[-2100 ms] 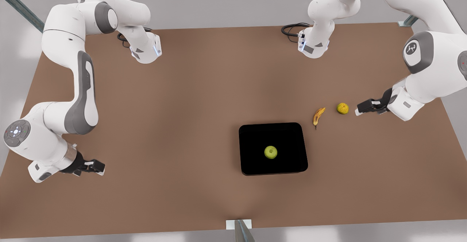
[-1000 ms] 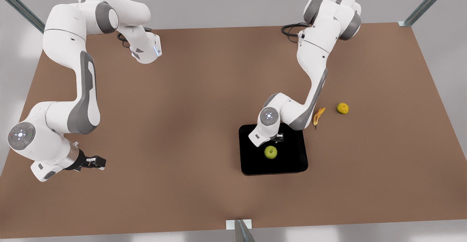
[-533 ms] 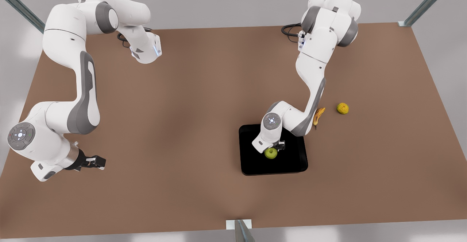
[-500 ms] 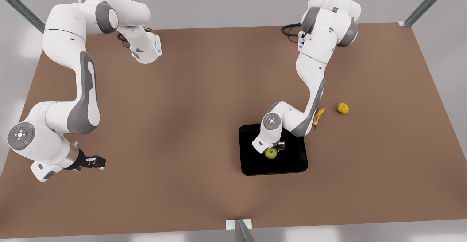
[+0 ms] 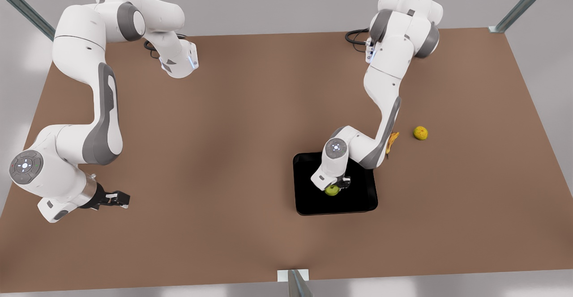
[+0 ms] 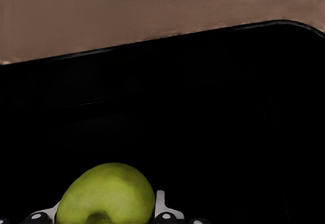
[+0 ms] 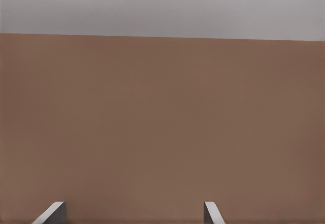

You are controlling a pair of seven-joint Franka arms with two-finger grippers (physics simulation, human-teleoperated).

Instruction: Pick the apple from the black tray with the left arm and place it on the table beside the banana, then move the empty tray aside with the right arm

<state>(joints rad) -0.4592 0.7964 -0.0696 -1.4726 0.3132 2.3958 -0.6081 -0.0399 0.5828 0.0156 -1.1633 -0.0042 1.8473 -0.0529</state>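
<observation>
Apple (image 5: 331,191) sits near the middle of the black tray (image 5: 309,201), partly covered in the front view by the left gripper (image 5: 336,186), which stands right over it. In the left wrist view the apple (image 6: 105,196) lies between the two fingers (image 6: 161,207), which flank it on either side; whether they press its skin cannot be told. Its dark stem dimple faces the wrist camera, and being round it has no long axis to speak of. The left arm (image 5: 385,91) reaches down over the tray's far edge and hides most of the banana (image 5: 394,138), of which a yellow sliver shows just beyond the tray's far corner toward the front view's right. A yellow-orange speckled fruit (image 5: 420,133) lies near the banana, farther toward the front view's right. The right arm (image 5: 85,109) waits well apart, toward the front view's left, its right gripper (image 5: 117,198) high over bare table (image 5: 224,131) with fingers (image 7: 53,212) spread wide. The table is matte brown, with grey walls behind and metal struts (image 5: 24,8) at its far corners.
</observation>
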